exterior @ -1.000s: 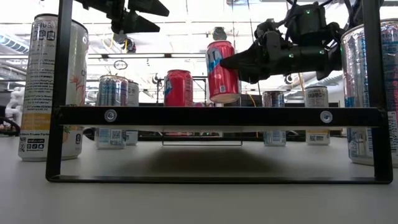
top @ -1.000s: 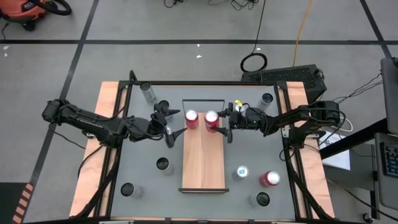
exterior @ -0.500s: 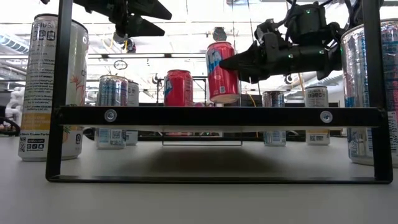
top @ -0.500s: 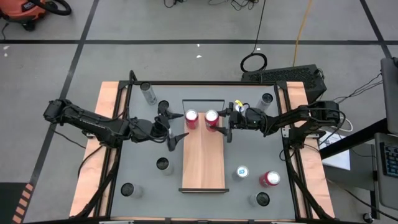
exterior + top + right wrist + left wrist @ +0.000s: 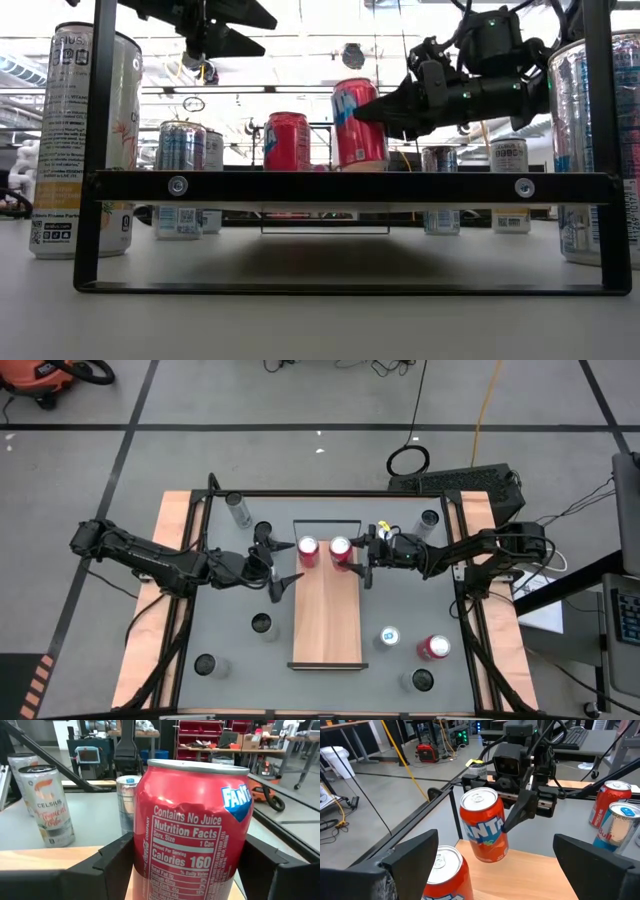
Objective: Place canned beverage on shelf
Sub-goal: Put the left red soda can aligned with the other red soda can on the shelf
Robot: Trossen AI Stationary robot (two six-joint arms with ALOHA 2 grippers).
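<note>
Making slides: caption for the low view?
Right gripper holds a red Fanta can on the shelf beside another red can.

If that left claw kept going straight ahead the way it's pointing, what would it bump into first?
Probably the red can standing on the shelf, which sits just ahead of the open left gripper; depth is hard to judge, so it might pass alongside.

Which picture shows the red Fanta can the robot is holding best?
The left wrist view: the red Fanta can shows whole, upright, with its logo, in the right end effector. The right wrist view fills with its nutrition label. The high view shows only its top; the low view shows its side.
</note>
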